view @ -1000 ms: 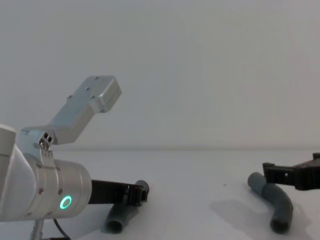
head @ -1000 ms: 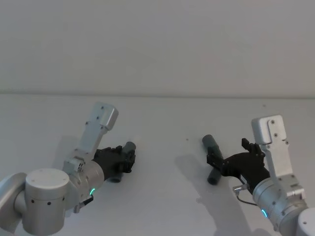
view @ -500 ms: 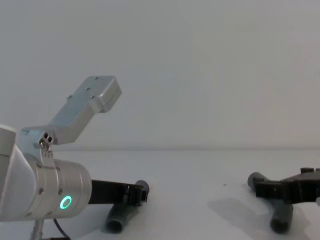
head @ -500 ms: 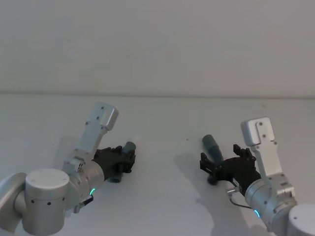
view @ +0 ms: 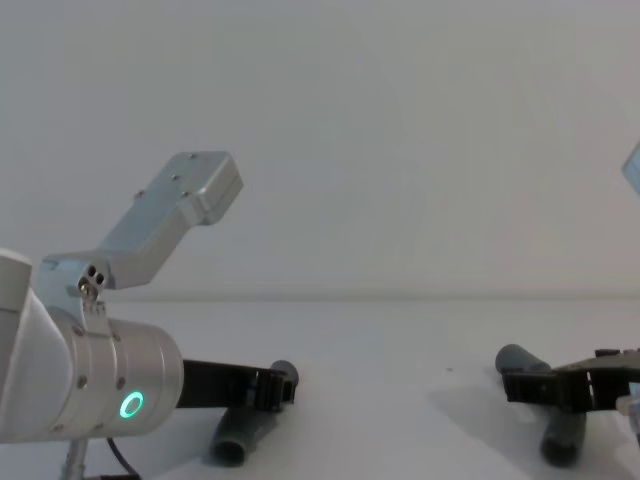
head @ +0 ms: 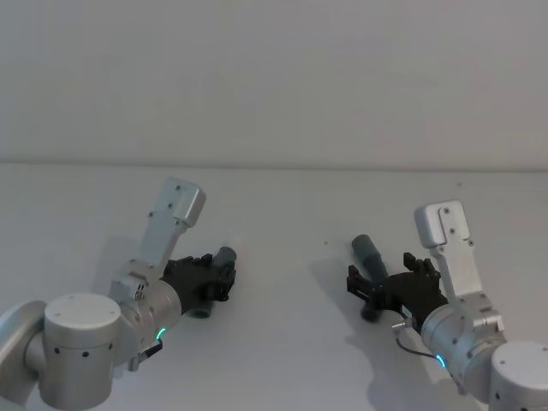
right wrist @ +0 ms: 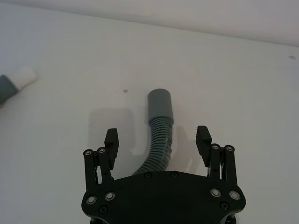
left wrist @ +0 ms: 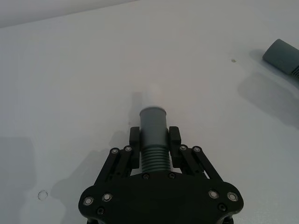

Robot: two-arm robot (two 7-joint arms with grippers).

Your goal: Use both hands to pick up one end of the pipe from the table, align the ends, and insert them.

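1. Your left pincer (left wrist: 154, 136) pinches the left pipe piece (left wrist: 153, 122) at its ribs, so the white spigot (right wrist: 23, 74) stays free. The piece lies on the bench (head: 291, 214), its axis running forward and leaning toward the centre.
2. Your right pincer (right wrist: 157, 136) is spread astride the ribs of the right pipe piece (right wrist: 161, 135), ready to close. That piece lies on the bench, socket cuff (right wrist: 160, 106) pointing forward.

On the desk (head: 282, 201), the left pipe piece (left wrist: 153, 122) sits at the head view's lower left, clamped between the left hand (left wrist: 154, 137) fingers, seemingly touching the surface. Well apart, at lower right, the right pipe piece (right wrist: 160, 109) lies between the right hand (right wrist: 157, 136) fingers, which stand spread either side.
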